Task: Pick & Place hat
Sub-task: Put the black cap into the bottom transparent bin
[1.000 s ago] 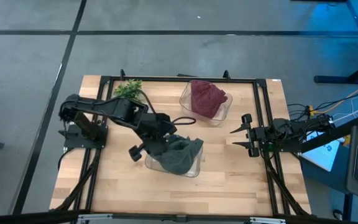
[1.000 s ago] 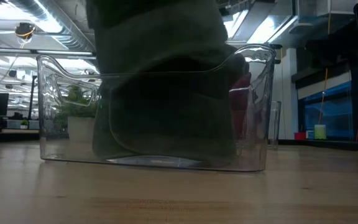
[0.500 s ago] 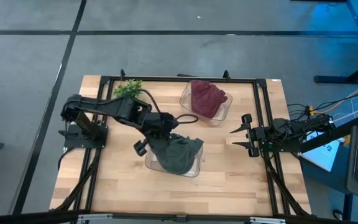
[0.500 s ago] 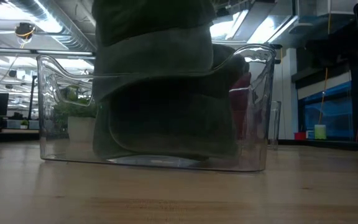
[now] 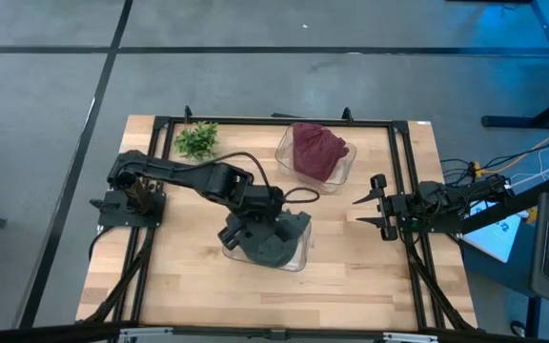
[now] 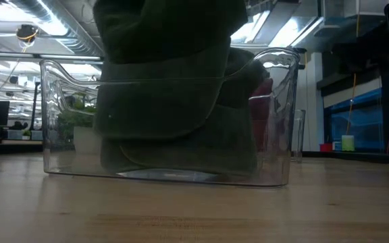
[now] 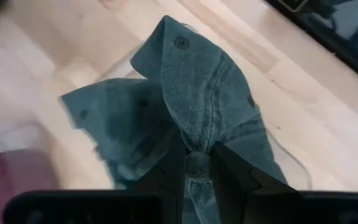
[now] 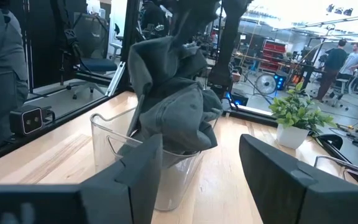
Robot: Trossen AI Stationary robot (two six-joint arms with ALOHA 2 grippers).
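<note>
Lowering the grey-green cap [image 5: 273, 240] into the near clear bin [image 5: 298, 261] looks like the step in hand: the left gripper [image 7: 197, 163] sits directly over the bin with its fingers clenched on a pinched fold of the cap's crown. Only the lower part of the fabric is already inside the bin's walls, the brim and lower folds resting near the bottom, while the upper part bunches above the rim up to the fingers. The likely next move is to let go and lift straight up, so the cloth does not snag and drag back out. The right gripper [image 5: 377, 206] waits at the table's right edge, its fingers spread and holding nothing, well apart from the bin. A second bin [image 5: 339, 179] with a maroon hat [image 5: 316, 150] stands farther back, with a small potted plant [image 5: 196, 140] near the back left corner.
</note>
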